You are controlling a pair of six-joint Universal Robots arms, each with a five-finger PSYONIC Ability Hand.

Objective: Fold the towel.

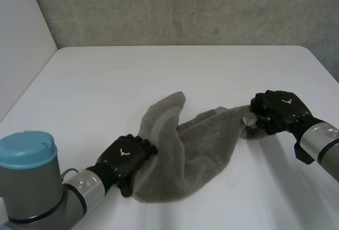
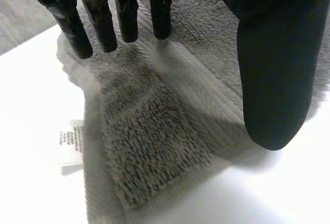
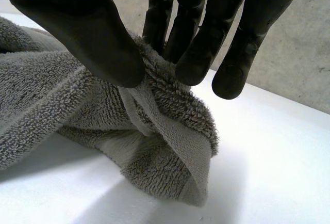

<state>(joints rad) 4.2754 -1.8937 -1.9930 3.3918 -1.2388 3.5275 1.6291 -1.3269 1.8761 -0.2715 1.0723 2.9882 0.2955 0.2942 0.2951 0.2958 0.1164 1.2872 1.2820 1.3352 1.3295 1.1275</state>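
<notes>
Head view: the grey terry towel (image 1: 196,150) lies crumpled on the white tabletop (image 1: 159,71), bunched into a rough band. Its long axis runs from the near left corner, at the left robot hand (image 1: 126,158), across to the right end, at the right robot hand (image 1: 279,109). A loose lobe of cloth points away from the robot near the middle. Each robot hand is at one end of the band, so neither is nearer to the cloth than the other.

Right wrist view: the right robot hand grasps the towel. A thick fold of the end is pinched between the thumb (image 3: 98,38) and the fingers (image 3: 201,53), and the cloth hangs from the pinch down to the tabletop.

Left wrist view: the left robot hand is released. Its fingers (image 2: 103,28) are straight over the cloth, and the thumb (image 2: 273,79) stands apart with no cloth caught between them. You cannot tell whether the fingertips touch the pile. A white care label (image 2: 71,141) lies at the towel edge, below the fingertips in this view.

Judgement: the towel needs spreading flat before any fold. Secure the left end first.
</notes>
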